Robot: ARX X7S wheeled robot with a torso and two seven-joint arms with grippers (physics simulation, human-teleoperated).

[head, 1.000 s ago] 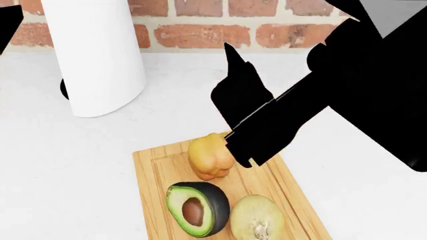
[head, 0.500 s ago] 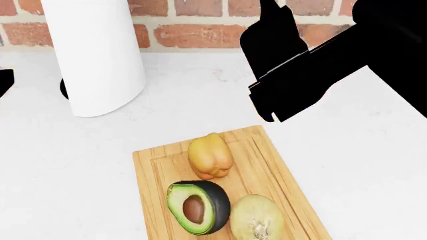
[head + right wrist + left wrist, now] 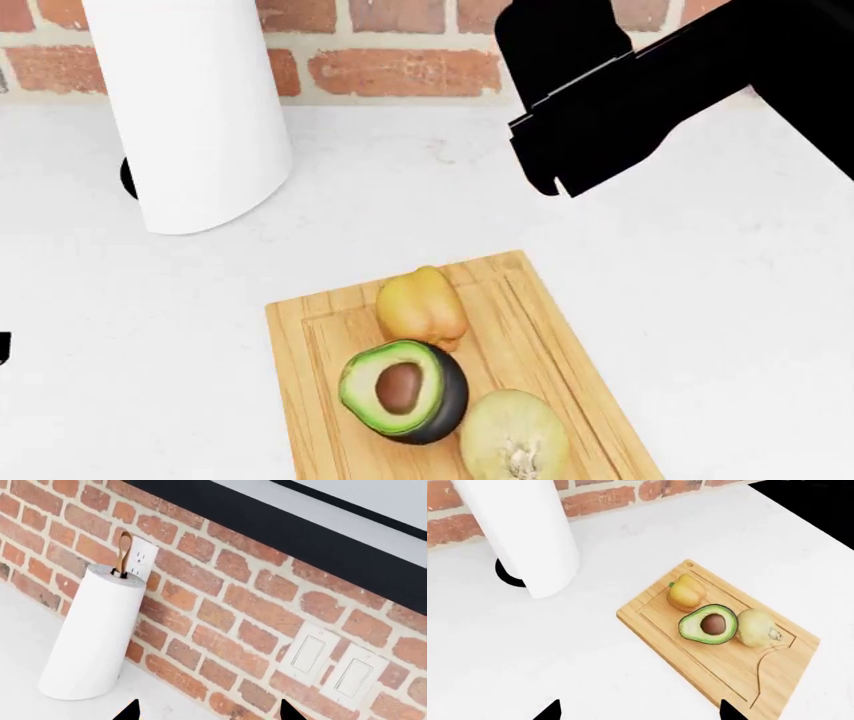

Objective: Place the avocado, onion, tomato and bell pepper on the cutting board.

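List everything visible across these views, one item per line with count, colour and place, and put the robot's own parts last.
cutting board: 1, light wood, on the white counter.
bell pepper: 1, yellow-orange, on the board's far end.
avocado: 1 half, dark skin, green flesh, brown pit, mid-board beside the pepper.
onion: 1, pale yellow, on the board's near end beside the avocado.
tomato: none in view.
paper towel roll: 1, white, upright near the wall.
brick wall: red-brown, behind the counter.
outlet: 1, white, behind the roll.
light switches: 2, white, on the wall.
counter: white.
right arm: black, raised above the counter.
left tool: black tips only.
right tool: black tips only.
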